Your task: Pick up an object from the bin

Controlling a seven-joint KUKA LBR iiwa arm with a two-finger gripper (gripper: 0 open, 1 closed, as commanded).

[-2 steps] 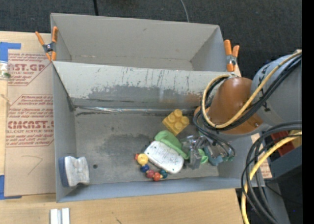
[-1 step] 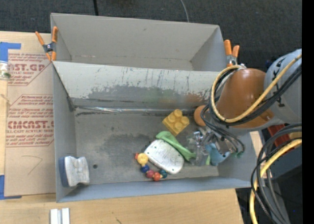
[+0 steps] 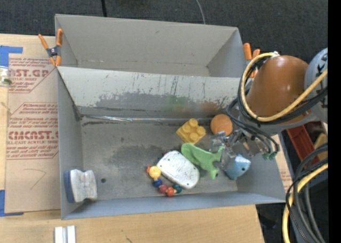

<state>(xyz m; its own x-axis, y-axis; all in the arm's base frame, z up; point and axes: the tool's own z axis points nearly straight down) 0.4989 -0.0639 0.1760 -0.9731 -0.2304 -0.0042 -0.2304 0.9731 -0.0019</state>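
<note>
Whether the fingers of our gripper [image 3: 226,150] are apart or together we cannot tell; they sit low in the bin's [image 3: 133,92] lower-right corner. Just to their left lies one green flat toy [image 3: 201,158], its long axis running from upper left to lower right; just below and to the right lies one small blue thing [image 3: 237,166]. We judge these two the likeliest picks. Farther off are one orange ball [image 3: 221,124], one yellow brick [image 3: 191,130], one white oval toy [image 3: 178,170] and, at far lower left, one grey block [image 3: 83,184].
</note>
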